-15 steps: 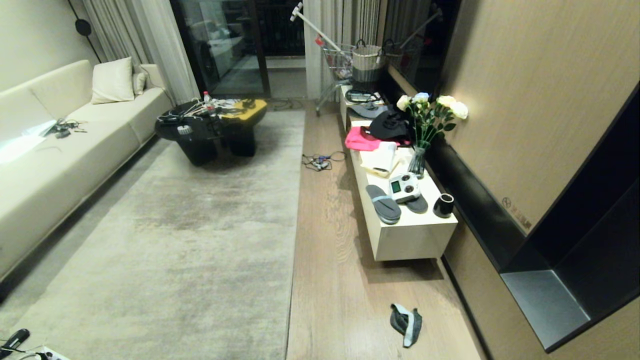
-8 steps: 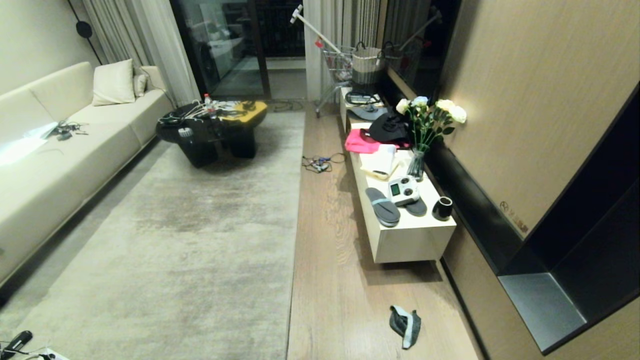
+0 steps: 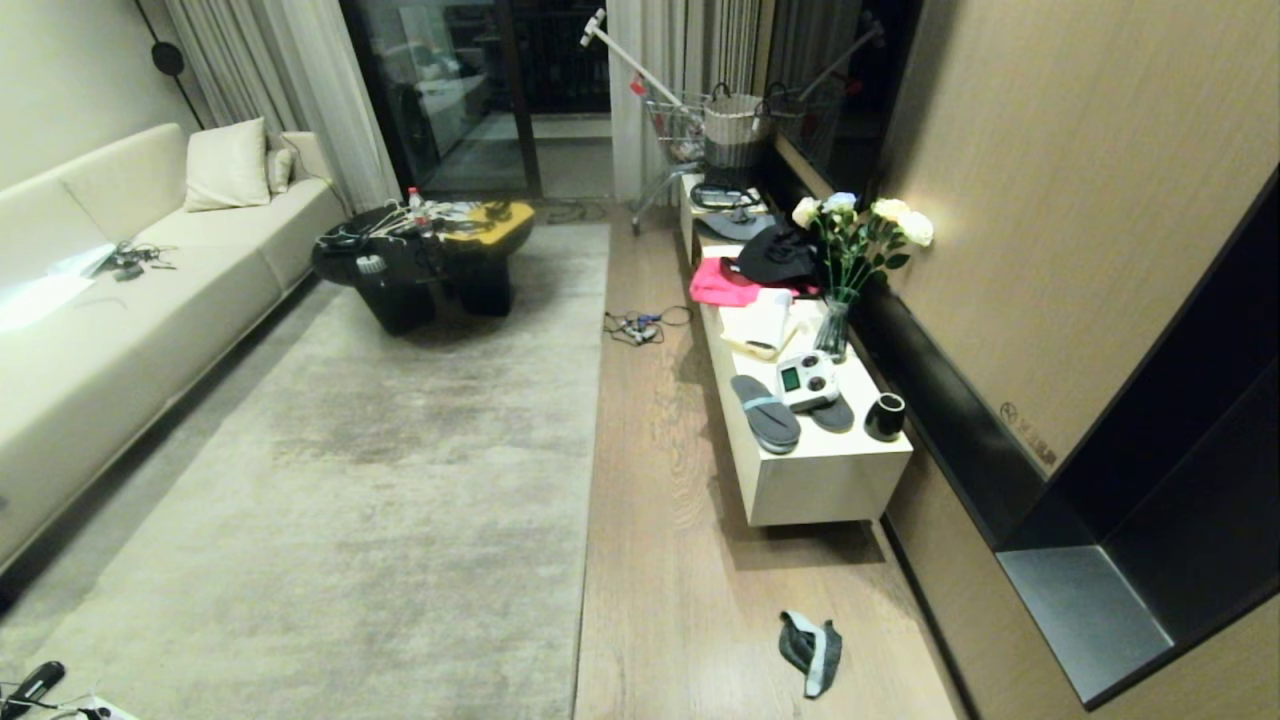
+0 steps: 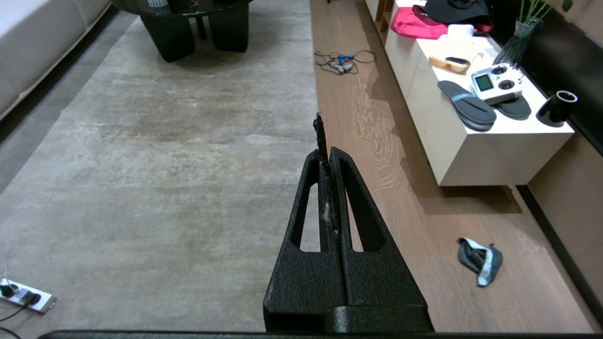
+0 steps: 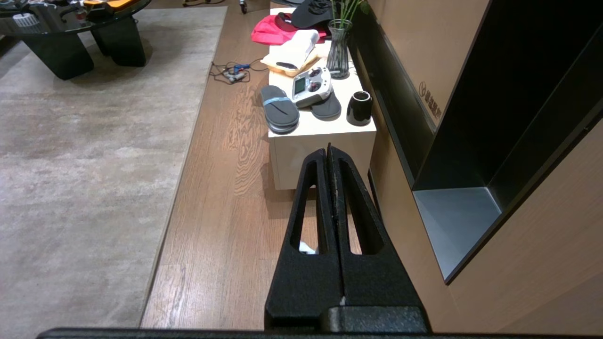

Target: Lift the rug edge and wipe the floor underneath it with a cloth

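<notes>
The pale grey-beige rug (image 3: pixel 400 480) lies flat, its straight right edge running along the wood-plank floor (image 3: pixel 660 560). The small dark grey and pale blue cloth (image 3: pixel 812 652) lies crumpled on the planks past the near end of the white cabinet, away from the rug edge. Neither arm shows in the head view. My left gripper (image 4: pixel 326 153) is shut and empty, held high over the rug (image 4: pixel 165 155) edge, with the cloth (image 4: pixel 480 260) off to one side. My right gripper (image 5: pixel 329 149) is shut and empty above the floor (image 5: pixel 221 221); it hides most of the cloth.
A low white cabinet (image 3: pixel 800 470) along the right wall carries slippers (image 3: pixel 765 408), a controller, a black cup and a vase. Loose cables (image 3: pixel 640 325) lie on the planks. A black coffee table (image 3: pixel 420 260) stands on the rug's far end, a sofa (image 3: pixel 100 340) left, a power strip (image 4: pixel 23 294) near.
The whole head picture has shifted slightly downward, so the camera moved. Nothing in the room has moved.
</notes>
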